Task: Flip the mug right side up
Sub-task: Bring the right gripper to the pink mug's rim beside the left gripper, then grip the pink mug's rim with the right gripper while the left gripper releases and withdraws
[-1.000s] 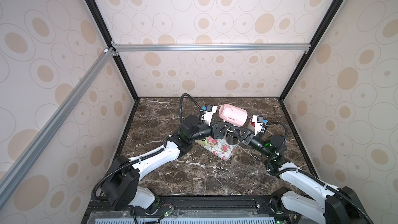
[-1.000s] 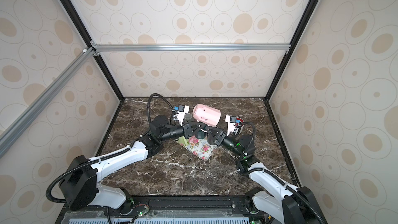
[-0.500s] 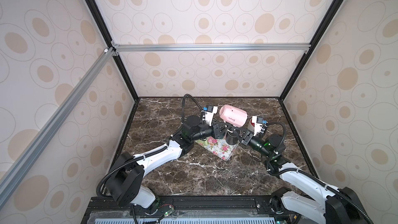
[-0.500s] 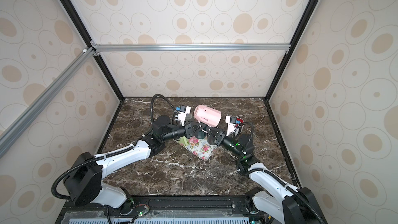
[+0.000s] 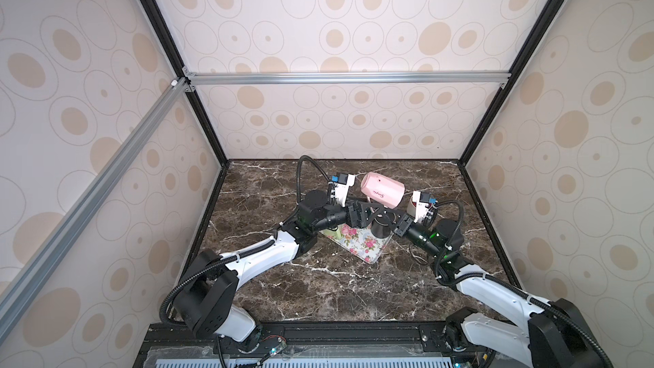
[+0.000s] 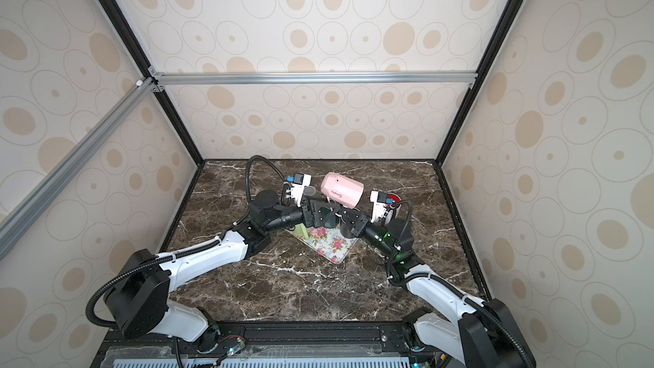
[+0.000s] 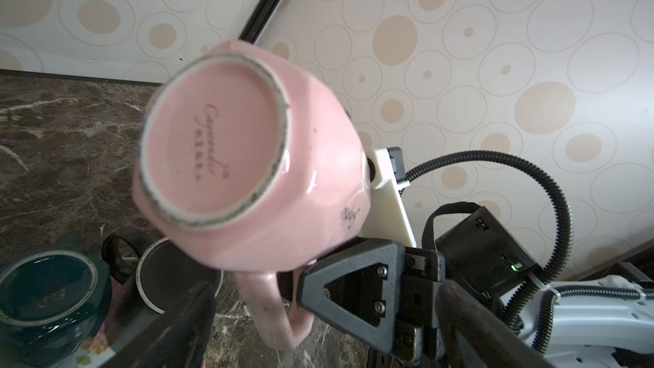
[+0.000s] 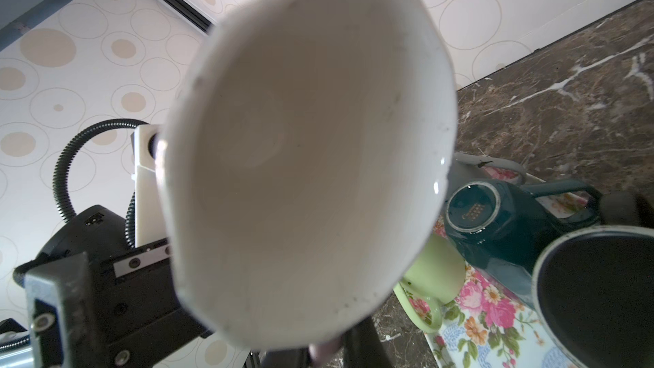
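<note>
The pink mug (image 5: 382,191) (image 6: 341,189) hangs in the air on its side above the tray, handle pointing down. In the left wrist view its base (image 7: 216,150) faces the camera. In the right wrist view its white inside (image 8: 308,136) fills the picture. My right gripper (image 5: 389,214) (image 8: 323,352) is shut on the mug's handle (image 7: 279,313); its dark triangular finger (image 7: 354,288) shows beside the handle. My left gripper (image 5: 371,212) (image 7: 329,334) stands open, its blurred fingers on either side of the handle and apart from it.
A floral tray (image 5: 354,244) (image 6: 331,244) lies under the grippers. On it are an upside-down black mug (image 8: 601,295) (image 7: 166,274), an upside-down teal mug (image 8: 495,221) (image 7: 46,288) and a green mug (image 8: 431,274) on its side. A red-and-white cup (image 6: 394,201) stands behind the right wrist.
My left gripper has opened and let go of the mug's handle. The mug stays in place in the right gripper. The left arm shifted slightly towards the mug.
</note>
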`<state>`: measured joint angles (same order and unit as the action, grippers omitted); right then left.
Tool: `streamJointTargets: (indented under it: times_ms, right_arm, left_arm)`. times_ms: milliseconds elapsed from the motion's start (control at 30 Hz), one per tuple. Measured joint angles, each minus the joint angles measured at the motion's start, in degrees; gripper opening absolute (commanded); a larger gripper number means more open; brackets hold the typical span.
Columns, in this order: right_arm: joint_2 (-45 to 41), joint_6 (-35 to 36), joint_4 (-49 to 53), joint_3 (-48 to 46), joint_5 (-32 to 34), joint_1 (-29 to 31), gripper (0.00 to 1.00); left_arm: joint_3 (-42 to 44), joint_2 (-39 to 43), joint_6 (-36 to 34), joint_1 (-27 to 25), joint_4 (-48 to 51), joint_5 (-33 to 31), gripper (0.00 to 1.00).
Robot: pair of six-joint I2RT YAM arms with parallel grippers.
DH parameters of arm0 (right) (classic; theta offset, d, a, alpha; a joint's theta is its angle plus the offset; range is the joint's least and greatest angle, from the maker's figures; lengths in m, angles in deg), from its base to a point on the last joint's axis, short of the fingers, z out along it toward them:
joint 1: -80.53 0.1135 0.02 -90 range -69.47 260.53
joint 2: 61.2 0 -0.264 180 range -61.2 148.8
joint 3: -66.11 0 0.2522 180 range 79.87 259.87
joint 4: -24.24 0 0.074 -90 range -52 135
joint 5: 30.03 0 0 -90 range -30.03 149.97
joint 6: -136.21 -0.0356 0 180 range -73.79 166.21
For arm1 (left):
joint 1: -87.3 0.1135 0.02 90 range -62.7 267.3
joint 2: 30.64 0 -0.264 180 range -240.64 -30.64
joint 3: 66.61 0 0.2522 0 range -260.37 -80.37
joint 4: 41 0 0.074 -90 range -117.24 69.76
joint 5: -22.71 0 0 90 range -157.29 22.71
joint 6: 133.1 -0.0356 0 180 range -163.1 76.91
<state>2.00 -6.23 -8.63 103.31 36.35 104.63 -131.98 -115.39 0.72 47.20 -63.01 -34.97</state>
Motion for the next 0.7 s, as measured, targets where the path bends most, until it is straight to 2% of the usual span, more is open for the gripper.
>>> streamJointTargets:
  times_ms: [233, 400, 700]
  right_arm:
    - [1.8, 1.0, 2.8, 0.0, 1.5, 0.0, 0.00]
    - [1.1, 4.6, 11.1, 2.1, 4.0, 0.0, 0.00]
    - [-6.0, 12.5, 26.3, 6.9, 10.9, 0.0, 0.00]
  left_arm:
    - [2.1, 0.3, -0.2, 1.1, 0.7, -2.3, 0.98]
    - [2.8, 2.5, -2.3, 1.2, 3.8, -5.9, 0.98]
    - [7.4, 9.3, -7.8, 1.2, 9.0, -13.2, 0.98]
